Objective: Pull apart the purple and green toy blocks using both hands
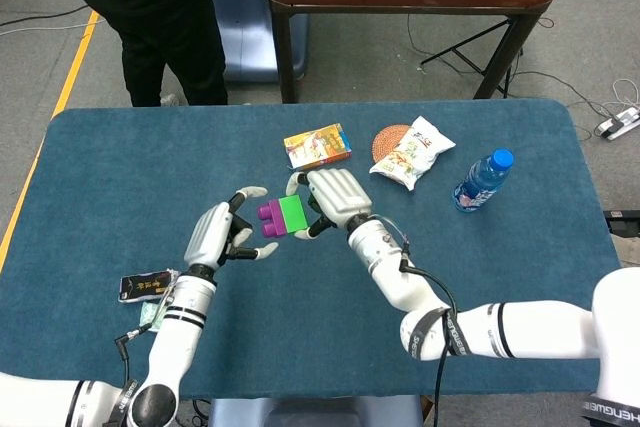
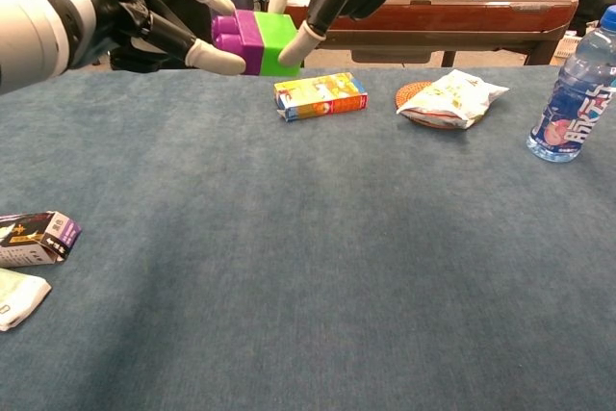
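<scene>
Above the blue bench (image 1: 100, 177), the robot's right hand (image 1: 335, 197) held the joined toy blocks in the air, its fingers (image 2: 294, 42) closed around the green block (image 1: 291, 214) while the purple block (image 1: 268, 219) pointed toward the left hand (image 1: 218, 235). That hand's fingers (image 2: 217, 57) were spread on either side of the purple half, one tip at or just beside its lower edge, though whether they had clamped on could not be told from either view. The pair looked like hard, light moulded plastic (smooth-sided, so likely to slip under a weak pinch), stiff enough to take a firm squeeze without harm. The sound place to grip appeared to be the flat faces of the purple half, clear of the seam, so that a straight pull would part the studs. A small carton (image 1: 317, 145), a snack bag (image 1: 412, 151) and a water bottle (image 1: 481, 180) lay farther back on the bench.
</scene>
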{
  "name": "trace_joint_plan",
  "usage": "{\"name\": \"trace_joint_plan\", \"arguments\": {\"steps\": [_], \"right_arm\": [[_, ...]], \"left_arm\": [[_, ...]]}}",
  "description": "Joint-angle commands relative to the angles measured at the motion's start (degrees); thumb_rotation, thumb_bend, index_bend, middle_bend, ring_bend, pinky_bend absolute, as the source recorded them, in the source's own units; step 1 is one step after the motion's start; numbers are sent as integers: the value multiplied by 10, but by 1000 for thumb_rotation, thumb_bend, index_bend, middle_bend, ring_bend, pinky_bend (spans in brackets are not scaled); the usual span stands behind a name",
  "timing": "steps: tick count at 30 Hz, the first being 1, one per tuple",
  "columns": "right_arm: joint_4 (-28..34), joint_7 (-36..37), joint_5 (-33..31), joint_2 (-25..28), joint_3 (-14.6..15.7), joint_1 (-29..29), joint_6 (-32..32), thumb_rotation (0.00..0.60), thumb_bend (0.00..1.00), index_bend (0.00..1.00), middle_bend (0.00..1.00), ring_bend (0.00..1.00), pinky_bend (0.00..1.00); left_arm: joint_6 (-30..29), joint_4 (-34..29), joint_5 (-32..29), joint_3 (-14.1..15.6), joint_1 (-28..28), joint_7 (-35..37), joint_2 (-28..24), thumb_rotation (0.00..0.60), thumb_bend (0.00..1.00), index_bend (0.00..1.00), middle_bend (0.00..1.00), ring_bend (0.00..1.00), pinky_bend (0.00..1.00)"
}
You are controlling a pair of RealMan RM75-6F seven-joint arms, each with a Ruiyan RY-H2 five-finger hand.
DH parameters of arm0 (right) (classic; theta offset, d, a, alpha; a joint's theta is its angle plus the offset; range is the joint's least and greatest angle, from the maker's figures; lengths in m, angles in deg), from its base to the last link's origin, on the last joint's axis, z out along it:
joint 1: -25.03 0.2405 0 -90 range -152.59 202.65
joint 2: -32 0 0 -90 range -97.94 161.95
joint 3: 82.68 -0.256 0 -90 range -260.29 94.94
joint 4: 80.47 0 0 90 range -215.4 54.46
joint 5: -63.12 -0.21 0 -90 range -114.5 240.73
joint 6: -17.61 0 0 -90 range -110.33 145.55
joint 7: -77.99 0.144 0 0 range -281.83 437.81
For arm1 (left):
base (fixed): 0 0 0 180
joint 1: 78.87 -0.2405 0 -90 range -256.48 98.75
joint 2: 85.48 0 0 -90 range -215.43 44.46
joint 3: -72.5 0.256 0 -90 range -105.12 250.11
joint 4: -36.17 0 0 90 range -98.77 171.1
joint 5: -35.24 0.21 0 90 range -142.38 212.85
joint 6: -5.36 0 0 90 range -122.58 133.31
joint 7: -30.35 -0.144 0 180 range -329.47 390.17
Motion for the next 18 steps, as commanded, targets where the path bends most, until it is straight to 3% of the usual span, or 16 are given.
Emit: {"name": "trace_joint_plan", "arguments": {"steps": [1,18], "right_arm": [[3,1,-7,-2,-5,0,-1,600,4,612,1000,1000,1000],[-4,0,-29,-10,-10,0,8,600,7,613,1000,1000,1000]], "left_arm": [[-7,6,-4,-1,3,-3,7,600,0,306,1000,1000,1000],[-16,27,-5,-6,0,17,27,600,0,380,1000,1000,1000]]}}
